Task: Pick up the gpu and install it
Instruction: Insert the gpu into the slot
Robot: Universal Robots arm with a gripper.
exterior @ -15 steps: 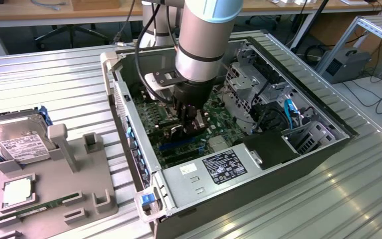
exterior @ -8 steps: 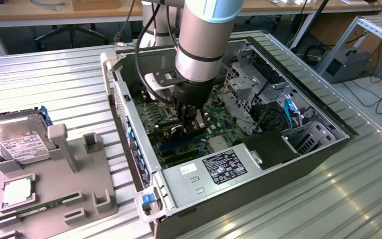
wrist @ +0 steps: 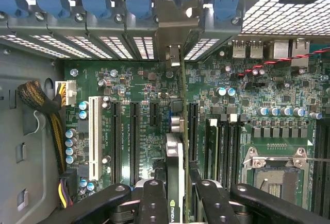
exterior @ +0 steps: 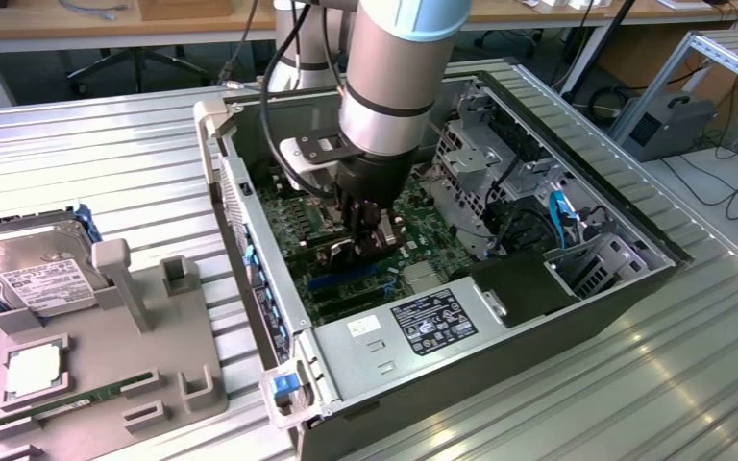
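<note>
1. Your black two-fingered claw [wrist: 174,195] is clamped on the gpu [wrist: 175,157], a thin black-faced circuit card with a silver end bracket [wrist: 175,26]. Its fingers press both faces.
2. The card stands edge-on over the green motherboard [wrist: 139,95], in line with its long black expansion slots [wrist: 135,141]. You cannot tell whether it is seated.
3. The bracket meets the perforated silver rear wall [wrist: 77,46] at the motherboard's edge. A slight skew could snag it there.
4. Pressing down while off the slot could flex the motherboard or bend the card.

Bright overhead light glares off the ribbed metal table [exterior: 676,384].
</note>
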